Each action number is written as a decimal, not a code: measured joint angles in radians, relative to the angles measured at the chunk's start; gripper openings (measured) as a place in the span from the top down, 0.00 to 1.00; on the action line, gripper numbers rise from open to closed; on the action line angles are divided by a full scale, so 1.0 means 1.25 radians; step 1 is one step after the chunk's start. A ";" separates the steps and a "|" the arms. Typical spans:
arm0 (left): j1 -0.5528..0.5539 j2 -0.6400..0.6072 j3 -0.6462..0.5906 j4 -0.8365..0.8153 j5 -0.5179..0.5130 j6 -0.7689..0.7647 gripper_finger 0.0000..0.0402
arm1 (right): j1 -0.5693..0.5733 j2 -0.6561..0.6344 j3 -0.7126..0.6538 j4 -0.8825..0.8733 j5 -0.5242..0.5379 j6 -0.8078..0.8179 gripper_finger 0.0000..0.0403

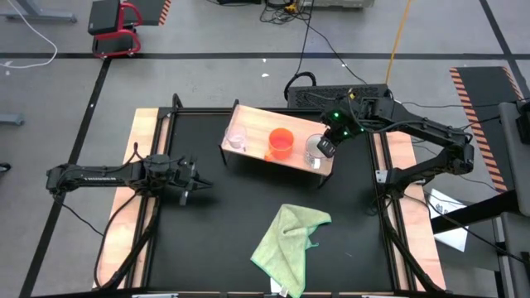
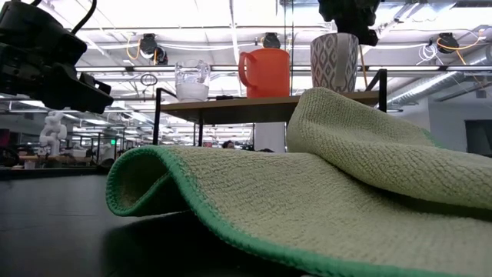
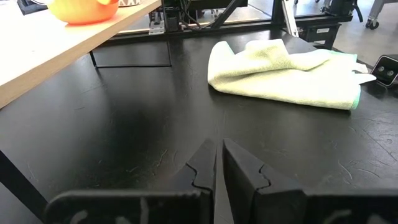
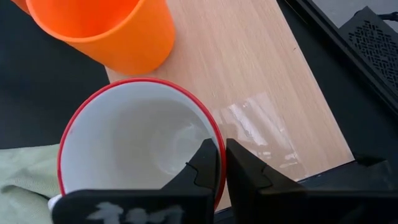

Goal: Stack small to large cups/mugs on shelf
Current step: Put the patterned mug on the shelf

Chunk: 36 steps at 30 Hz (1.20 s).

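From my remote station I logged the following. Shelf (image 1: 257, 147): a light-wood board on dark legs, set toward the far side of the black worktop (image 1: 224, 223), angled slightly. On it, in a row along its length: small clear glass cup (image 1: 237, 139) at the end nearest the left arm's side; orange mug (image 1: 281, 142) in the middle; white mug (image 1: 315, 149) with a red rim and a patterned outer wall at the end nearest the right arm. All three stood upright and apart from one another, none nested in another; in the low view I saw gaps between them. Right gripper (image 4: 221, 163): positioned directly above the white mug, its jaws pressed together with only a thin slit between them, their tips over the mug's rim on the side away from the orange mug, gripping the mug's wall between them. Left gripper (image 3: 217, 163): low over bare worktop on the left side, well apart from the shelf, jaws likewise closed to a narrow slit but empty. Light green cloth (image 1: 290, 238): lying crumpled on the worktop in front of the shelf, nearer the front edge, clear of both grippers.
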 joint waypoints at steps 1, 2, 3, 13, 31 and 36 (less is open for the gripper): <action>0.000 0.000 0.000 0.000 0.000 0.000 0.92 | 0.000 0.000 0.000 0.000 0.000 0.002 0.98; 0.000 0.000 0.000 0.000 0.000 0.000 0.92 | 0.000 0.000 0.000 0.000 0.000 0.003 0.97; 0.000 0.000 0.000 0.000 0.000 0.000 0.92 | 0.000 0.000 0.000 -0.001 0.000 0.005 0.96; 0.000 0.000 0.000 0.000 0.000 0.000 0.92 | 0.000 0.000 0.000 -0.018 0.000 0.024 0.86; 0.000 0.000 0.000 0.000 0.000 0.000 0.92 | 0.000 -0.007 0.000 0.006 0.000 -0.011 0.85; 0.000 0.000 0.000 0.000 0.000 0.000 0.92 | -0.002 -0.047 0.000 0.017 0.000 -0.027 0.85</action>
